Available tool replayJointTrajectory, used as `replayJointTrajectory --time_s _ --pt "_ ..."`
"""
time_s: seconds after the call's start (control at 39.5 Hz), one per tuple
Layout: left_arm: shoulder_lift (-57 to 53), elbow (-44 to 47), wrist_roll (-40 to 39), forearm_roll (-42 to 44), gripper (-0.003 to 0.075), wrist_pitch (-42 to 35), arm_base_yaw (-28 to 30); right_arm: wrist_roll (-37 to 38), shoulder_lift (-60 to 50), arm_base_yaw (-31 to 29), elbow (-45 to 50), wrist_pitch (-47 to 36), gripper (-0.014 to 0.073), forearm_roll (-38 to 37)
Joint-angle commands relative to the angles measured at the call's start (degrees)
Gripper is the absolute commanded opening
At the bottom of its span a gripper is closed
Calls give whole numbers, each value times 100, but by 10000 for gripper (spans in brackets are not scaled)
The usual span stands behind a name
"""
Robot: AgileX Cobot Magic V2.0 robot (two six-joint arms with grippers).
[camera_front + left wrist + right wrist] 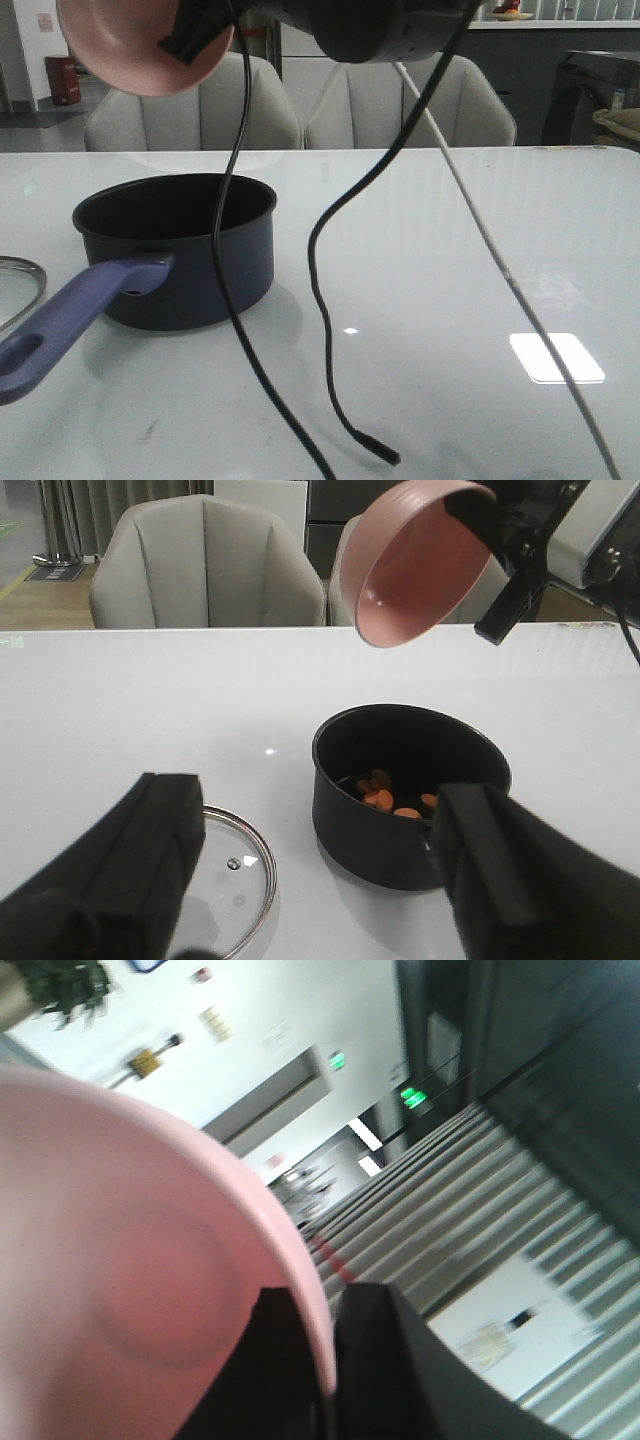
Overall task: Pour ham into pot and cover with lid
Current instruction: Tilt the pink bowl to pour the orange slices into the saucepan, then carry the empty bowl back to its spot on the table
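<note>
Overhead, in the front view, a tipped pink bowl is pinched by the right gripper above the pot, while the left wrist view shows ham inside it, the lid beside it, and the left gripper spread empty.

Pot dark navy outside, black inside; handle purple-blue; ham orange-tan pieces; bowl pink, plain; lid clear glass, silvery rim; tabletop glossy white; claw fingers black; chairs light grey.
</note>
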Motion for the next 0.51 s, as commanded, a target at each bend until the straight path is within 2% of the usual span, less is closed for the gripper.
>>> replayJointTrajectory --time_s 0.0,0.25,0.38,0.48 --pt "65 -163 -2 -40 520 -455 -44 411 -568 -41 -201 180 143 -87" --pt "65 -163 -2 -40 520 -455 -44 1678 -1404 -244 -228 1907 143 -322" --pt "65 -163 -2 -40 520 -455 -44 2736 -1813 -416 -228 3064 143 -658" --pt "65 -163 -2 -40 520 -455 -44 3952 -2069 -645 -228 4080 143 -1036"
